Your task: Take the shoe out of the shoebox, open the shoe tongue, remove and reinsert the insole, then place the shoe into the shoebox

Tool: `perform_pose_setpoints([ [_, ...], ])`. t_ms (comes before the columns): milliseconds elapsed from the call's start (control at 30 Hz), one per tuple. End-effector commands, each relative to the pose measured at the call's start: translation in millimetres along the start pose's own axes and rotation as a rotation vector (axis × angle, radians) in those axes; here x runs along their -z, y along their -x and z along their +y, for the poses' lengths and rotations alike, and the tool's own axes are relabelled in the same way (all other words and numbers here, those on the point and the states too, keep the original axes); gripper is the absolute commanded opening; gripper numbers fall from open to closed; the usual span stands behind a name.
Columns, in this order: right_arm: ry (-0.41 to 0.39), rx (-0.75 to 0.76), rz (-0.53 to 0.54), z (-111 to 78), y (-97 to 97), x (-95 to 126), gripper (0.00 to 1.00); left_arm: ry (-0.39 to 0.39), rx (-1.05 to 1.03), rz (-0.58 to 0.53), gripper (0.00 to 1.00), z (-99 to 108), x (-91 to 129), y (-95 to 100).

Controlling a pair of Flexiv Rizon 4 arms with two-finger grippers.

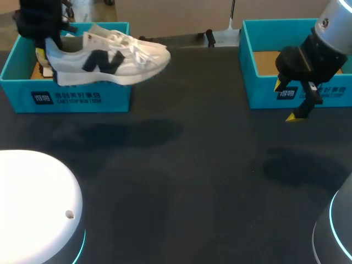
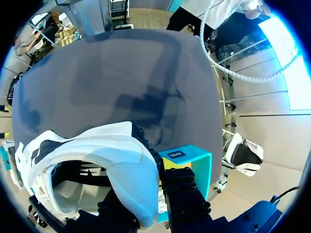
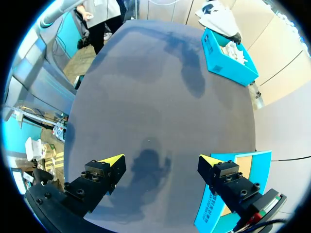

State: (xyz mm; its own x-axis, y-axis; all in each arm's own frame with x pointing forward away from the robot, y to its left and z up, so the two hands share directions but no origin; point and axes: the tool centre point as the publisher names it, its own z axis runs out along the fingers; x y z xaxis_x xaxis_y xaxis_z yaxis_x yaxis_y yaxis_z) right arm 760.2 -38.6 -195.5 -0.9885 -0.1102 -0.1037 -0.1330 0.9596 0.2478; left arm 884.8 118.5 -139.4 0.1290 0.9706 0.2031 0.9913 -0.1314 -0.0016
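Note:
A white shoe (image 1: 110,58) with a dark side logo hangs level over the left teal shoebox (image 1: 66,98), its toe past the box's right wall. My left gripper (image 1: 47,47) is shut on the shoe's heel. In the left wrist view the heel collar (image 2: 131,184) sits pinched between the black fingers (image 2: 187,194), one yellow tip in sight, and a corner of the box (image 2: 192,155) shows below. My right gripper (image 1: 287,102) stands open and holds nothing in front of the right teal box (image 1: 258,82). Its open gripper (image 3: 161,162) hangs over bare tabletop.
The right box (image 3: 233,194) lies just beside my right gripper, its cardboard floor showing. Dark tabletop (image 1: 181,181) stretches between the two boxes. The left box (image 3: 228,68) stands at the table's far end from the right gripper.

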Motion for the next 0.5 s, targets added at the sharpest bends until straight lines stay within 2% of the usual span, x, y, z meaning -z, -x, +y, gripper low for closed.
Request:
perform_pose_setpoints([
  [33, -0.004, -0.001, 0.001, 0.9, 1.0, -1.5, 1.00, 0.023, -0.002, 0.017, 0.00, -13.3, 6.3, 23.7],
  [500, -0.004, -0.001, 0.001, 0.9, 1.0, -1.5, 1.00, 0.007, -0.036, 0.006, 0.00, -52.8, 2.8, 107.1],
])
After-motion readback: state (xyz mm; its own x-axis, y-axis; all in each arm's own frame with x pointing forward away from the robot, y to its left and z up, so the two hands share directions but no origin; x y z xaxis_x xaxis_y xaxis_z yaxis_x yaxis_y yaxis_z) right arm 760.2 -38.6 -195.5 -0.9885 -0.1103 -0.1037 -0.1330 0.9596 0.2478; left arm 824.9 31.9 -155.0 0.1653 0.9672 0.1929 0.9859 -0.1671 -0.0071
